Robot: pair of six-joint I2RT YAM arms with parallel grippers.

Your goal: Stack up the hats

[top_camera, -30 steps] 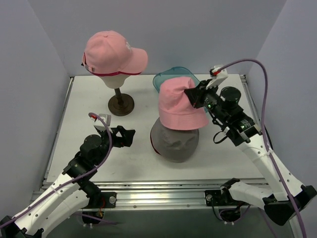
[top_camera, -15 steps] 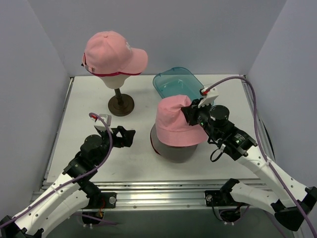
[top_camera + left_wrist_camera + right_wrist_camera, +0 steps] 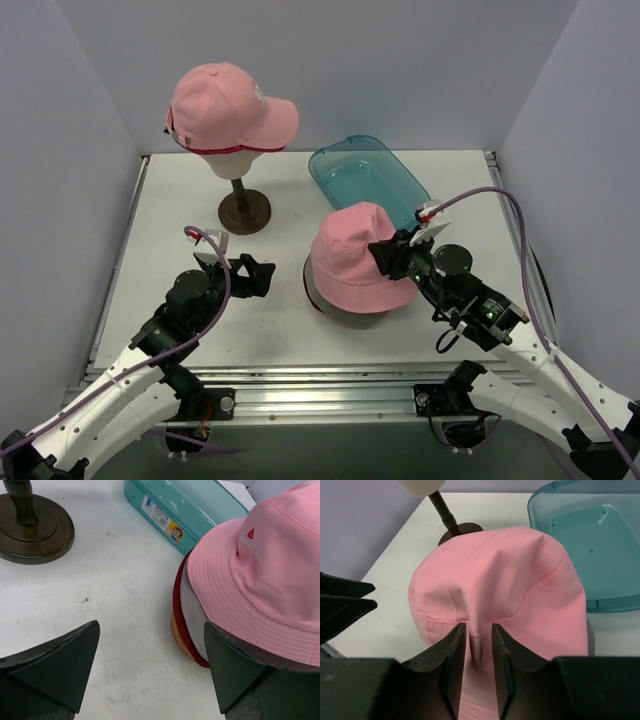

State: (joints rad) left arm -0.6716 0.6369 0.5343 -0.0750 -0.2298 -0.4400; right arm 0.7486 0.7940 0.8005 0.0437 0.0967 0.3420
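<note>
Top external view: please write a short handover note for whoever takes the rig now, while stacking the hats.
Left gripper: open, holds nothing, raised beside the pile.
Right gripper: jaws opening around a fold in the crown of the soft pale pink bucket hat.
Done: that hat sits over the dark red hat showing grey, mid-table. The pale pink peaked cap covers a magenta cap on the cream head form.
To do: release; probably join both piles.

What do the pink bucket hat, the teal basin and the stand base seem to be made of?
Pink bucket hat: soft matte fabric; it creases, seams show. Teal basin: clear glossy plastic, see-through. Stand base: dark, smooth; wood or metal, unclear.
</note>
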